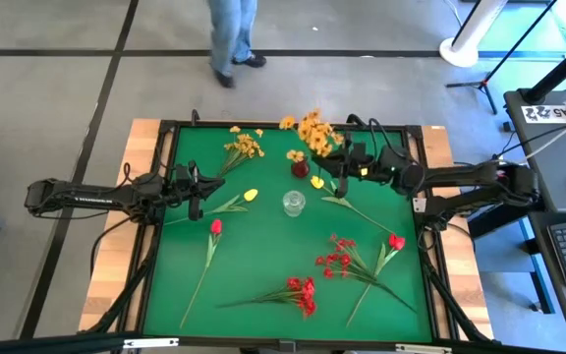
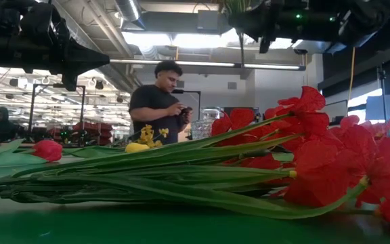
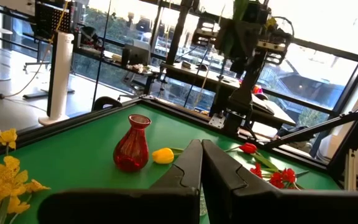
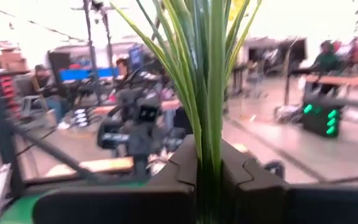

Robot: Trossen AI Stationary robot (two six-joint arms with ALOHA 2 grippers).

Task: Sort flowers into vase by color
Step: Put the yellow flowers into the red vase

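Above the red vase [image 1: 301, 168], a yellow spray [image 1: 314, 129] is held in the right gripper's [image 1: 328, 161] clamped jaws; lowering is judged next. Left gripper [image 1: 194, 205]: jaws shut, empty.

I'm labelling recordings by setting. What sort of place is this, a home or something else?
Probably a robotics lab or workshop, not a home. A green table with mounted arms stands on a bare floor, a person stands behind it under exposed ceiling ducts, and the left wrist view shows large windows and equipment stands.
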